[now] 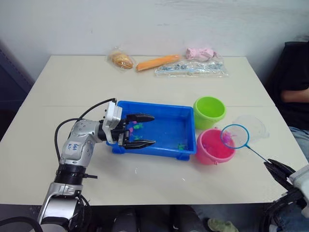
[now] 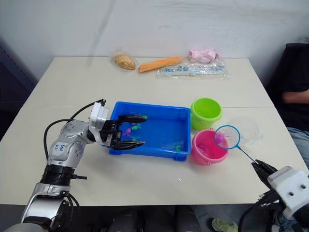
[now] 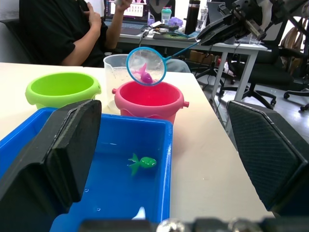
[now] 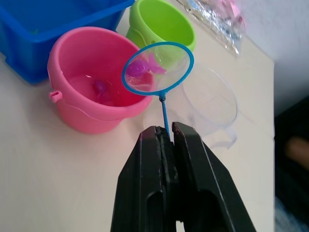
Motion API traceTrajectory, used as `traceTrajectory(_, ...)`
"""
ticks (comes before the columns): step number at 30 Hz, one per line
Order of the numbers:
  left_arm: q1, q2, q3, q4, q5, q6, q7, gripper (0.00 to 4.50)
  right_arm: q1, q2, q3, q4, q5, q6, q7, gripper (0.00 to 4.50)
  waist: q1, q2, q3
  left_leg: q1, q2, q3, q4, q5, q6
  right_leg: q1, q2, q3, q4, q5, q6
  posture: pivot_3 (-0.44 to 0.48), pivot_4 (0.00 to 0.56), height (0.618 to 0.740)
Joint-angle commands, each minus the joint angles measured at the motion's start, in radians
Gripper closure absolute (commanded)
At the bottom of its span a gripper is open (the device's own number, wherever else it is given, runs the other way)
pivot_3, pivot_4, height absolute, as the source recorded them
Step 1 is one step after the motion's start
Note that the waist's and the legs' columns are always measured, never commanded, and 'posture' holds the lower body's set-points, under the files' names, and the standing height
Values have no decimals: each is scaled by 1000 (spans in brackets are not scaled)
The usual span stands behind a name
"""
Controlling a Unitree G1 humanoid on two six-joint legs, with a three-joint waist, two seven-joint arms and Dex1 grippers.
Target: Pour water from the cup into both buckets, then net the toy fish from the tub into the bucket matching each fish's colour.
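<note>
Right pincer (image 4: 166,137) clamping net (image 4: 157,67), no legible writing.

We see the tub (image 1: 161,129) ahead of our left gripper's fingers (image 1: 140,117), buckets (image 1: 209,111) beyond its far end, and the net (image 4: 157,67) hovering over the nearer bucket (image 4: 91,92), past our right fingers (image 4: 147,193).

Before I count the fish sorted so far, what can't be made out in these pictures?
- Tub: the left gripper covers part of the fish in the eye views.
- Pink bucket: the net, with a pink fish in it, overlaps its far side.
- Cup: water level cannot be told.
</note>
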Motion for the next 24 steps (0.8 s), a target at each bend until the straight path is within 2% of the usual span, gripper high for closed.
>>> traceTrajectory(1,-3,-13,13,-3,-5,-27,13,33,-6,12,41,81,-157,-262,-49,4500,0,0,0,0,0,0,0,0,0,0,0,0,0,0,0,0,150,740)
traceTrajectory(7,-1,-24,6,7,7,-53,22,33,-44,-15,30,236,-471,-657,-223,4500,-1,0,0,1,0,1,0,0,-1,0,0,0,0,0,0,0,150,740)
traceTrajectory(11,-4,-29,6,9,10,-62,32,33,-72,-13,0,298,-653,-807,-364,4500,-2,0,0,1,0,1,0,1,-2,0,0,1,1,0,0,0,150,740)
traceTrajectory(17,-5,-32,7,6,11,-64,45,33,-89,-15,-22,343,-802,-896,-512,4500,-2,0,0,1,1,1,0,2,-3,0,1,1,1,0,0,0,150,740)
traceTrajectory(24,-17,-23,17,9,11,-62,54,33,-35,-25,0,377,-845,-950,-580,4500,-3,0,0,1,1,2,0,2,-3,0,1,1,1,0,0,0,150,740)
